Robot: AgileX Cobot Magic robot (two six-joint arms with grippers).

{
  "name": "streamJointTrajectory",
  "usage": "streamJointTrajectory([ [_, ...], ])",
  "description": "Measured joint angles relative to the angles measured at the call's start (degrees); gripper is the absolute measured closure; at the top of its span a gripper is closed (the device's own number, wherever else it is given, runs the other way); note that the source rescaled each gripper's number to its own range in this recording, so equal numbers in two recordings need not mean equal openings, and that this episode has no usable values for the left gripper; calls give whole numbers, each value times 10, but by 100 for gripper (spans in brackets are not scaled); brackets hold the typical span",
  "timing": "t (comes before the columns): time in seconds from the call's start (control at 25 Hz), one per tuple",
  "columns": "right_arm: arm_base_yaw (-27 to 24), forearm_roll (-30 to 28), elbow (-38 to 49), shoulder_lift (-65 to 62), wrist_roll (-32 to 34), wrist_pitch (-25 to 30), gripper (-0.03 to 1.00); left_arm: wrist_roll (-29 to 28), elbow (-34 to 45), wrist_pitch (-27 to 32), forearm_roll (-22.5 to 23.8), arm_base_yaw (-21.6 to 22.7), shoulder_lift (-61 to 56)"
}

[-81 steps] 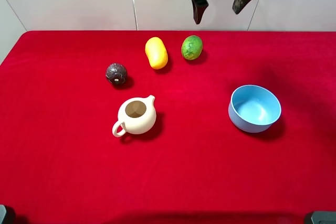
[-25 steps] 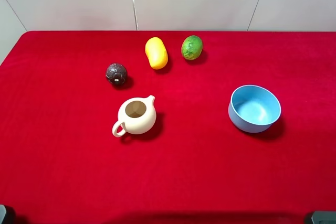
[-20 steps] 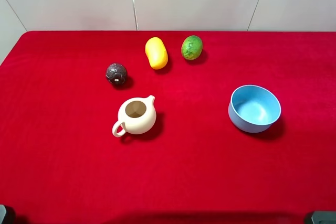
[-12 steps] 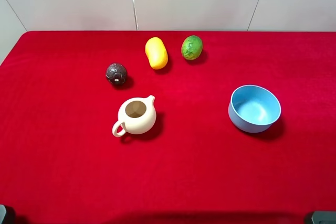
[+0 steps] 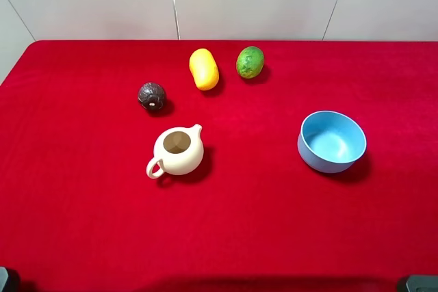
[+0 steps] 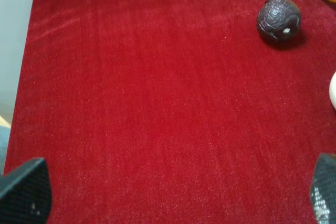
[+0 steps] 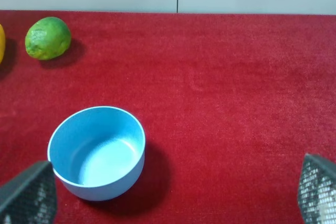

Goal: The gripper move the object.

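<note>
- The right gripper (image 7: 168, 198) shows only its two fingertips (image 7: 29, 195), at the two lower corners of the right wrist view; they stand far apart, so the pincer is open and holds nothing.
- The left gripper (image 6: 168, 192) is the same in the left wrist view: two dark mesh tips (image 6: 23, 190) in the corners, wide apart, with only red cloth between them.
- In the high view, neither gripper is visible above the table.
- The blue bowl (image 5: 332, 141) stands upright at about 3 o'clock from the table centre, and it looks empty inside.
- The object, a green bumpy fruit (image 5: 250, 62), lies on the red table (image 5: 82, 223) at about 12 o'clock, near the far edge, well apart from the bowl.
- The right wrist view shows the same fruit (image 7: 48, 38) beyond the bowl (image 7: 96, 152), not touching it.
- Just beside the green fruit, at its 9 o'clock, lies a yellow-orange fruit (image 5: 204, 68); the two do not touch.
- A dark brown ball (image 5: 152, 96) sits at about 10 o'clock from the centre.
- A cream teapot (image 5: 176, 151) without a lid stands at about 9 o'clock, near the centre, with its handle toward the near left.
</note>
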Motion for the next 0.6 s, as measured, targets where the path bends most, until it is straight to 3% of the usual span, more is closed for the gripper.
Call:
streamJointTrajectory([
  [0.6, 0, 0, 0, 0, 0, 0, -3, 0, 0, 0, 0, 0, 0],
])
